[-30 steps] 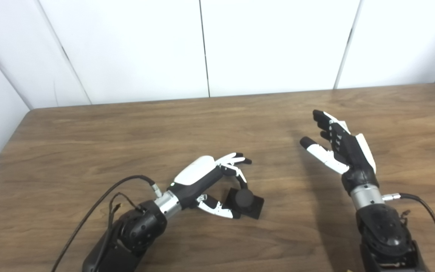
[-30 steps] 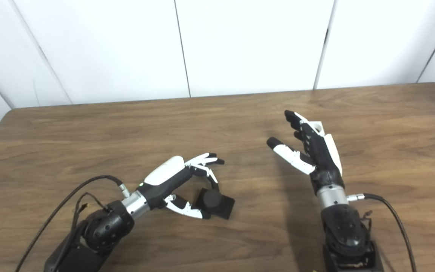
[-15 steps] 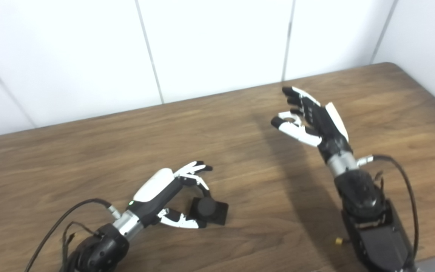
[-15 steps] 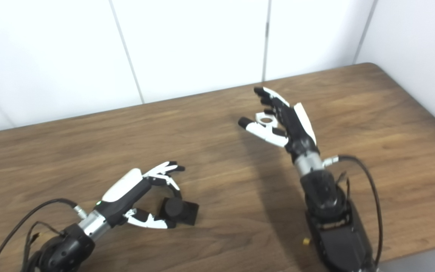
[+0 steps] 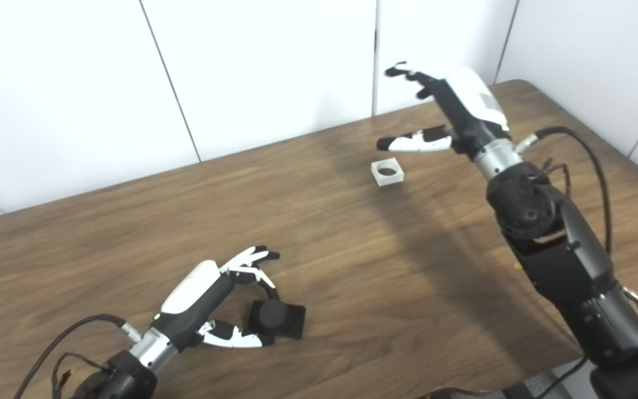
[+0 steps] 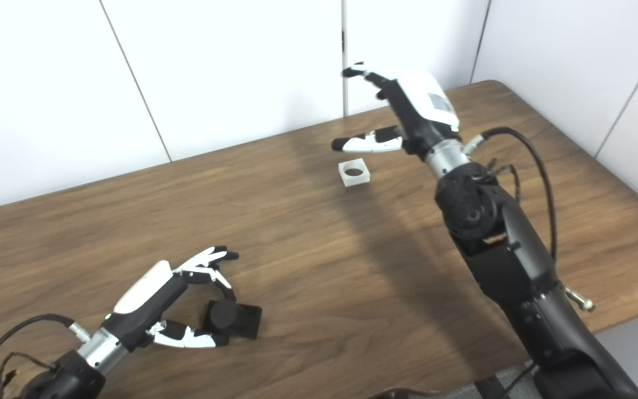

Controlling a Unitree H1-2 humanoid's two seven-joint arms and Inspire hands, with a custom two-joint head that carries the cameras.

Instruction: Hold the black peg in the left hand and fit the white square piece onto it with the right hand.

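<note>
The black peg (image 5: 272,317), a short round post on a square black base, rests on the wooden table (image 5: 130,233) near the front left. My left hand (image 5: 208,293) cups it loosely, thumb low along the near side and fingers (image 5: 252,260) arched over the far side, and it is partly closed. The white square piece (image 5: 387,171) with a round hole lies flat on the table at the far right. My right hand (image 5: 452,105) hovers above and just right of it, open, with its thumb (image 5: 407,144) pointing left over the piece and not touching it.
White wall panels (image 5: 269,72) stand right behind the table's far edge. The table's rounded far right corner (image 5: 524,84) and right edge are close to my right arm (image 5: 551,244). Cables (image 5: 585,144) loop from both wrists.
The camera has swung to the right. My right hand has lifted and reached farther back, uncovering the white piece on the table. The left hand stays around the peg.
</note>
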